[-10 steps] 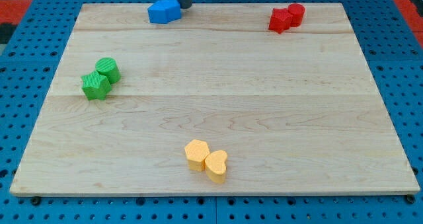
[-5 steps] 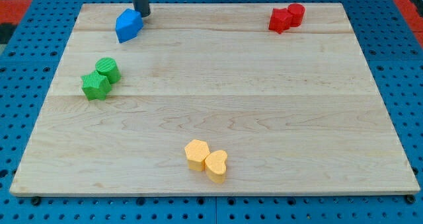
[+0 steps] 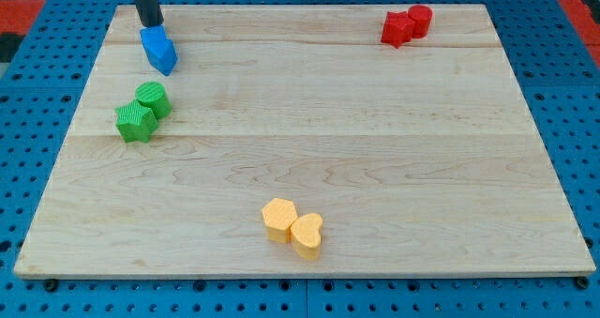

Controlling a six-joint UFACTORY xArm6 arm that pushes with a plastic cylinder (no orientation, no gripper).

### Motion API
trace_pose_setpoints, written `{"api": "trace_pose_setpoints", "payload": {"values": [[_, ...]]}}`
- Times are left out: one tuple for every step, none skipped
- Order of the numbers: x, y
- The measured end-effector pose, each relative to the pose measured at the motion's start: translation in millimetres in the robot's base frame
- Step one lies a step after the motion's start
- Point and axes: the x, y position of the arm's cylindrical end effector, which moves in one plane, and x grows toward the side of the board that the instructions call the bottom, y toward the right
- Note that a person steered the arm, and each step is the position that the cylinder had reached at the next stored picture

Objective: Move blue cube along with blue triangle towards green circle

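The blue cube and blue triangle (image 3: 159,50) stand pressed together as one blue clump near the view's top left; I cannot tell which is which. My tip (image 3: 151,25) touches the clump's top-left side. The green circle (image 3: 153,99) lies a short way below the clump, with a green star-like block (image 3: 136,122) touching its lower left.
Two red blocks (image 3: 406,24) sit together at the view's top right. Two yellow blocks (image 3: 292,228) sit together near the bottom middle. The wooden board (image 3: 375,149) rests on a blue pegboard.
My tip has moved left along the top edge and then slightly down. The blue clump has been pushed left and down, closer to the green circle.
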Motion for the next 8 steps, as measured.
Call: {"api": "trace_pose_setpoints", "payload": {"values": [[5.2,-0.7],[17.5,1.2],[17.5,27.1],[17.5,39.6],[22.3,39.5],[31.7,32.9],[36.3,23.2],[36.3,20.1]]}}
